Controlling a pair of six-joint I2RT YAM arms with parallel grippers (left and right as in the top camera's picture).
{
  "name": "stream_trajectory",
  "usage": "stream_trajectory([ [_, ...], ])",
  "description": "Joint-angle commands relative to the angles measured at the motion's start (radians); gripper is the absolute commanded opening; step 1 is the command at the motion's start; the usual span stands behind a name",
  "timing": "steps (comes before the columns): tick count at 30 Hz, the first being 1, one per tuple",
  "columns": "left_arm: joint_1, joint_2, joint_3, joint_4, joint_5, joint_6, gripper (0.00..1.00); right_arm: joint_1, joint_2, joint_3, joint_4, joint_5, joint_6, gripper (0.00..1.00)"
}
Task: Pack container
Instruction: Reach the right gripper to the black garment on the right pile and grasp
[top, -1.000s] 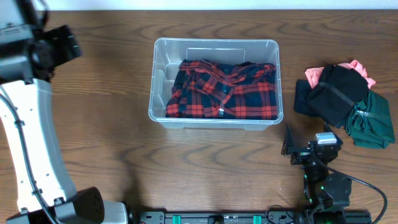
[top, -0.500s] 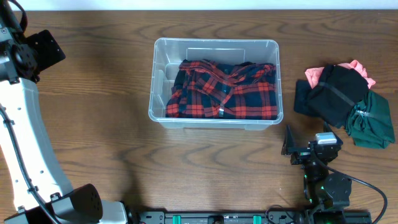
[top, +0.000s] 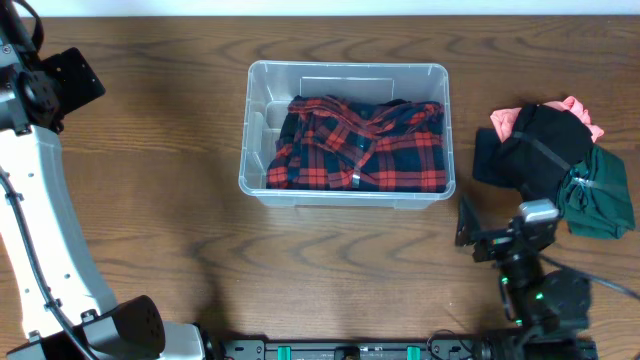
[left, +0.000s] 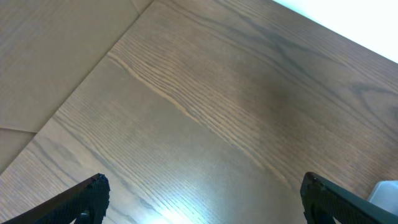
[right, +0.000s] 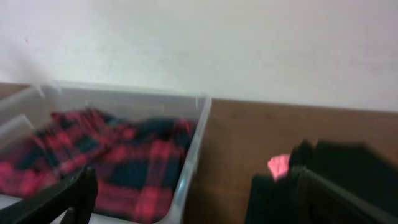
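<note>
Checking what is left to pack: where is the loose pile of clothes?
In the overhead view the pile of clothes lies on the table to the right of the container, apart from it, just beyond the right gripper.

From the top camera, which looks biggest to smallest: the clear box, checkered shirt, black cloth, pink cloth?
1. clear box
2. checkered shirt
3. black cloth
4. pink cloth, mostly hidden under the black cloth, so only its showing bits count.

No text, label, brand, number or sign can be read in any view
</note>
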Motion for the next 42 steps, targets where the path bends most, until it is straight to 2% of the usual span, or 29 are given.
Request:
stream_trajectory([
  [1,0.005,-0.003,-0.004,-0.006,-0.009,-0.009,0.98,-0.031,0.167,0.213,-0.083,-0.014,0.005,0.99],
  [8,0.005,-0.003,-0.004,-0.006,-0.009,-0.009,0.98,-0.121,0.608,0.663,-0.449,-0.1,0.005,0.99],
  [12,0.005,-0.003,-0.004,-0.006,-0.009,-0.009,0.98,-0.151,0.766,0.834,-0.605,-0.111,-0.039,0.99],
  [13,0.005,-0.003,-0.004,-0.006,-0.009,-0.009,0.98,-0.17,0.803,0.859,-0.623,-0.065,0.004,0.99],
  [16,0.005,-0.003,-0.004,-0.006,-0.009,-0.009,0.98,-0.229,0.835,0.861,-0.629,-0.048,0.073,0.99],
  [19,0.005,-0.003,-0.004,-0.006,-0.009,-0.009,0.98,-0.325,0.871,0.86,-0.655,-0.061,0.073,0.99],
  [25,0.005,-0.003,-0.004,-0.006,-0.009,-0.009,0.98,-0.557,0.994,0.859,-0.666,-0.219,0.057,0.99],
  [28,0.005,-0.003,-0.004,-0.006,-0.009,-0.009,0.98,-0.628,1.066,0.859,-0.664,-0.279,0.043,0.99],
  [32,0.005,-0.003,-0.004,-0.006,-0.009,-0.009,0.98,-0.673,1.17,0.859,-0.667,-0.314,0.043,0.96],
  [42,0.005,-0.003,-0.004,-0.006,-0.009,-0.009,0.98,-0.664,1.352,0.859,-0.666,-0.313,0.043,0.8],
])
